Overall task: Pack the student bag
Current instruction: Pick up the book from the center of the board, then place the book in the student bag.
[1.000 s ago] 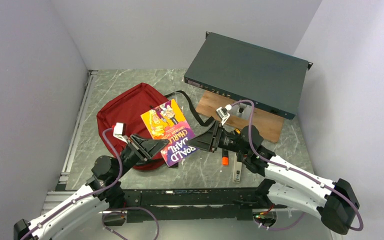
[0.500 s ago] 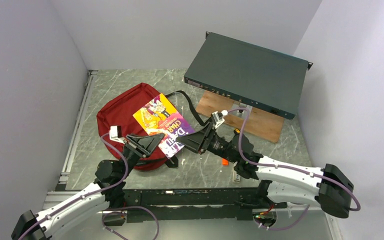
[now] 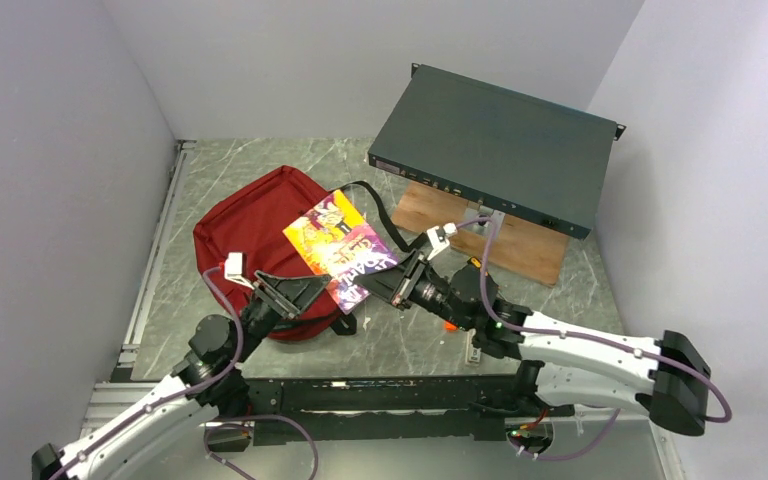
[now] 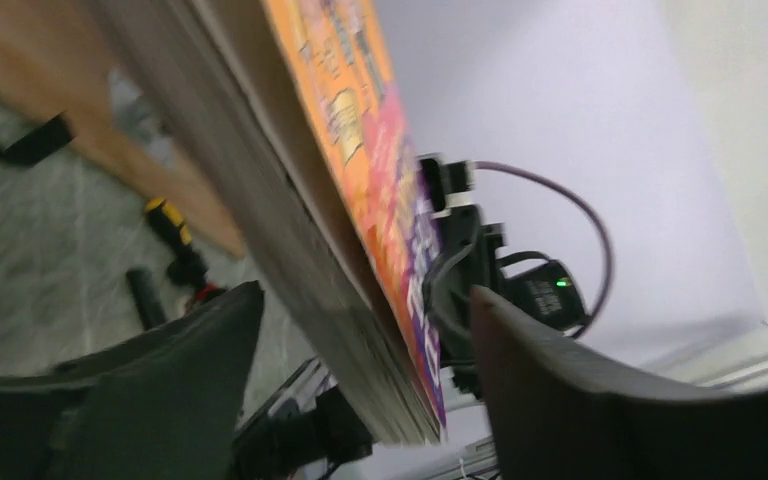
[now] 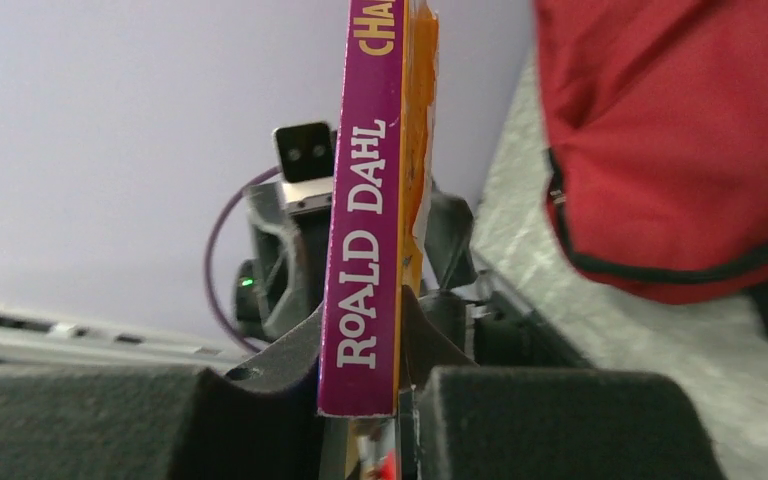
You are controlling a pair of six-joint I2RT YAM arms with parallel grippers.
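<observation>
The student bag [image 3: 245, 235], dark red with black trim, lies left of centre on the table. A colourful Roald Dahl book [image 3: 338, 248] hangs tilted over the bag's right edge. My right gripper [image 3: 388, 282] is shut on the book's lower end; in the right wrist view the purple spine [image 5: 365, 250] sits pinched between the jaws of that gripper [image 5: 360, 390], with the bag [image 5: 680, 130] at upper right. My left gripper [image 3: 305, 292] is open. In the left wrist view its fingers [image 4: 190, 370] stand wide on either side of the book [image 4: 360, 200] without touching it.
A flat dark teal metal box [image 3: 495, 145] rests at the back right on a wooden board [image 3: 480, 240]. Small pens, one with an orange cap [image 3: 450, 323], lie under the right arm. The bag's black strap [image 3: 380, 215] trails toward the board.
The left gripper has let go of the book and opened wide. The right gripper has closed on the book's spine end. The book has tilted and shifted slightly right.
</observation>
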